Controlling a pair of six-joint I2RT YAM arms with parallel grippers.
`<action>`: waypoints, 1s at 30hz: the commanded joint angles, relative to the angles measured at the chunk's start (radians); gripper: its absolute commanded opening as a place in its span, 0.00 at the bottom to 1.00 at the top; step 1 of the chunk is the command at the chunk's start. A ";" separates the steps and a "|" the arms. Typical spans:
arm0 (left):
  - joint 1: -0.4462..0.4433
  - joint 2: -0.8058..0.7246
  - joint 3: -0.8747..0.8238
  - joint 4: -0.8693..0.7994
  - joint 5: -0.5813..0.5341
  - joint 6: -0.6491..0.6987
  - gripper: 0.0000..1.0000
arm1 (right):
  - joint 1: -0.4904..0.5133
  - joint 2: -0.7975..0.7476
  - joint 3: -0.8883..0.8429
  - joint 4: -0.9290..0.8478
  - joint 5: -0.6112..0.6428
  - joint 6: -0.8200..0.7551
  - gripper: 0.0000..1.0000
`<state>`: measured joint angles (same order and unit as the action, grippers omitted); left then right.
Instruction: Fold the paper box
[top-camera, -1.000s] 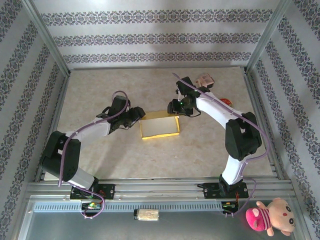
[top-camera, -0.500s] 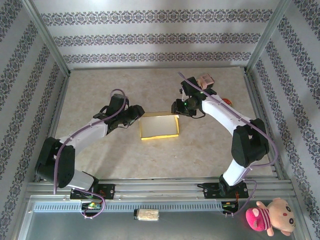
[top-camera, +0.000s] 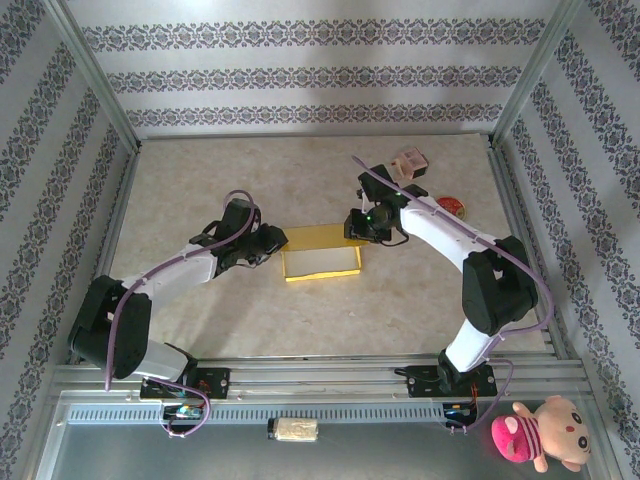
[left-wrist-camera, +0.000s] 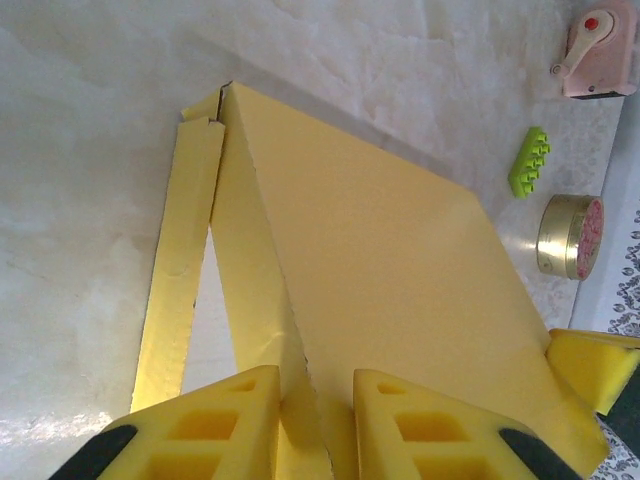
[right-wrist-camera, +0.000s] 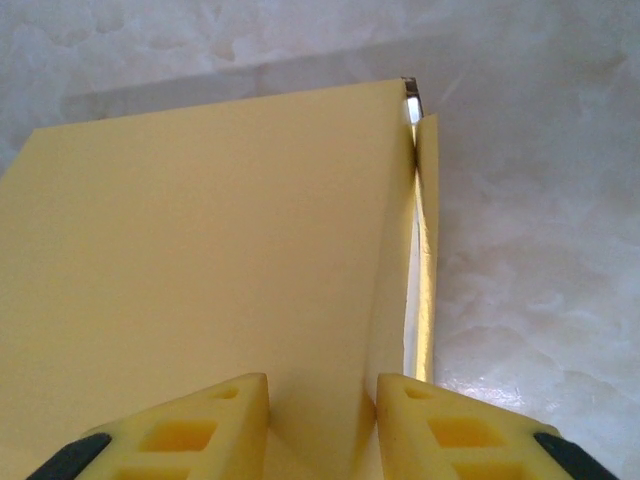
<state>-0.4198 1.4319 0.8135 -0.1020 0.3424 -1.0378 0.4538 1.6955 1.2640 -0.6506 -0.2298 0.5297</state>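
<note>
The paper box (top-camera: 320, 240) lies mid-table, yellow outside and white inside, its back panel tilted forward over the tray. My left gripper (top-camera: 275, 243) is at the box's left end. In the left wrist view the left gripper (left-wrist-camera: 315, 425) is shut on the paper box (left-wrist-camera: 380, 250), pinching the panel's left edge and its folded side flap. My right gripper (top-camera: 355, 228) is at the box's right back corner. Seen from the right wrist, the right gripper (right-wrist-camera: 320, 425) is shut on the paper box (right-wrist-camera: 200, 250) at the fold between panel and side wall.
A small pink box-like item (top-camera: 410, 162) stands at the back right, with a round tin (top-camera: 450, 205) nearer. A green toothed piece (left-wrist-camera: 530, 160) lies by the tin (left-wrist-camera: 570, 235). A pink plush toy (top-camera: 540, 440) sits off the table at front right.
Both grippers have moved in onto the box's ends and their jaws have narrowed. The back panel has tipped forward over the tray.
</note>
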 joint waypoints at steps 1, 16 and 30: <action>-0.015 0.023 -0.024 0.001 0.012 -0.016 0.24 | 0.018 0.013 -0.027 0.021 -0.007 0.023 0.34; -0.031 0.121 -0.151 0.133 0.025 -0.065 0.25 | 0.059 0.091 -0.074 0.039 0.123 -0.045 0.34; -0.031 0.087 -0.117 0.149 0.046 -0.071 0.27 | 0.052 0.043 -0.014 0.029 0.071 -0.022 0.35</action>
<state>-0.4377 1.5139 0.6979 0.0841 0.3847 -1.0904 0.5014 1.7679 1.2167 -0.6193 -0.1223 0.4946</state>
